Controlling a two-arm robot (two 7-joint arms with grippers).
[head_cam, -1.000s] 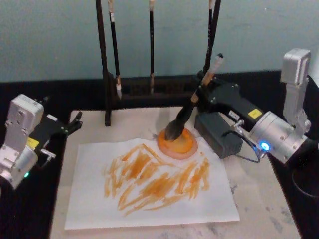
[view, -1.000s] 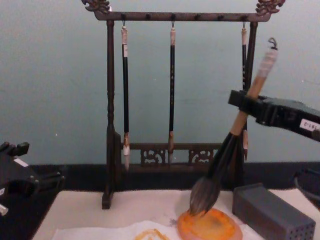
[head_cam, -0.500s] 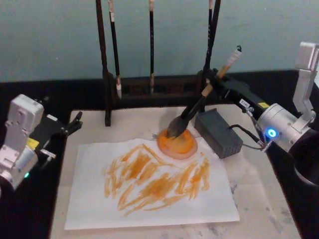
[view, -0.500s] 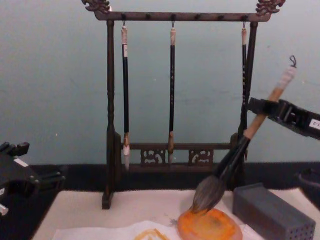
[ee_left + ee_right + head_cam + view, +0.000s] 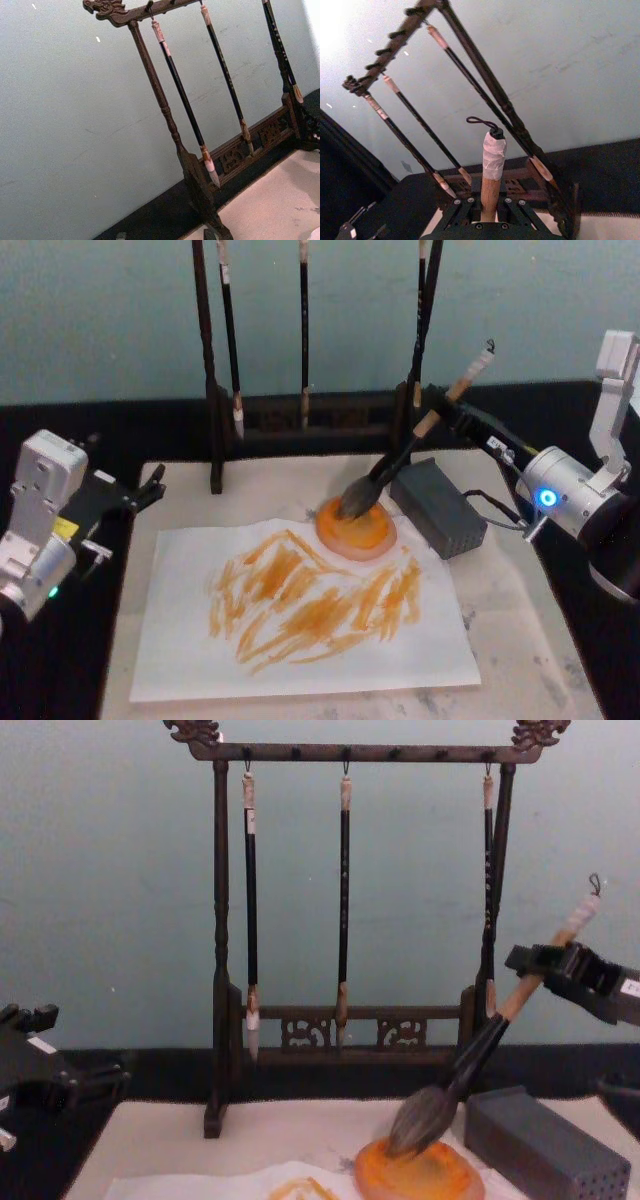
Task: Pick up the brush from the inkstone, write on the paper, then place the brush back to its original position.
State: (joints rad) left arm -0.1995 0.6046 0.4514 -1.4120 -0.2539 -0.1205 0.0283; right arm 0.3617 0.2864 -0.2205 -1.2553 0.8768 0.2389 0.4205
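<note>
Chest view: right tool (image 5: 545,965) clamps brush (image 5: 478,1048), slanting bristles-down onto inkstone (image 5: 420,1178), cap high rightward.

Right gripper (image 5: 443,408) raised forward, fingers clamped; left gripper (image 5: 150,485) parked left.

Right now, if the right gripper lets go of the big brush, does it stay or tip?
Likely tips: the thick tan-handled calligraphy brush leans, only its bristles on the round orange inkstone, handle held in the right gripper. The round shaft may roll. Bushy bristles probably flex, giving little support. Left gripper sits idle at left.
</note>
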